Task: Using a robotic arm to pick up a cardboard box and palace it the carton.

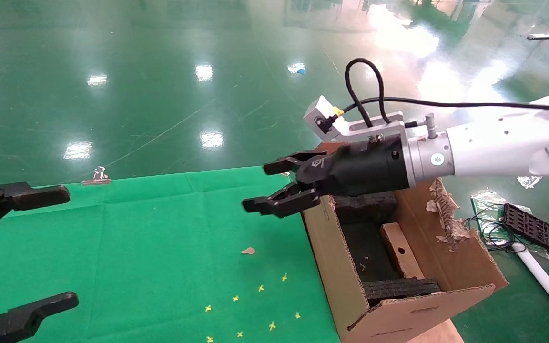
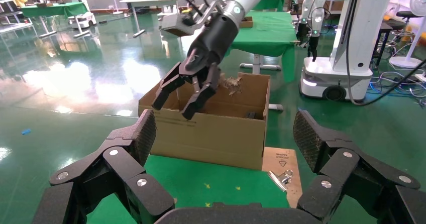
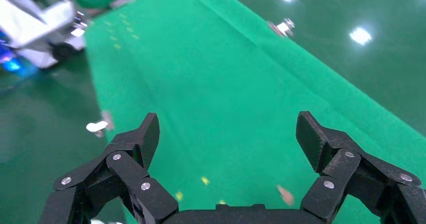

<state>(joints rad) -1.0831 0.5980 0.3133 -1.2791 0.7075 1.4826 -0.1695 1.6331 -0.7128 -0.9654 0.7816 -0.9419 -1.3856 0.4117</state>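
Note:
The carton point(image 1: 336, 271) stands open at the right end of the green table, one flap torn ragged, with dark foam inserts point(image 1: 398, 288) inside. The cardboard box point(image 1: 401, 250), slim with a round hole, lies inside the carton between the inserts. The robotic arm, my right one, reaches in from the right. Its gripper point(image 1: 255, 186) is open and empty, above the table just past the carton's near-left wall. It also shows in the left wrist view point(image 2: 172, 109) over the carton point(image 2: 216, 138). My left gripper point(image 1: 72, 247) is open and empty at the table's far left.
A binder clip point(image 1: 97, 175) holds the green cloth point(image 1: 160, 247) at the back edge; another clip point(image 2: 281, 178) lies near the carton. A brown scrap point(image 1: 248, 250) and yellow marks lie on the cloth. A black tray with cables point(image 1: 534, 228) lies on the floor at the right.

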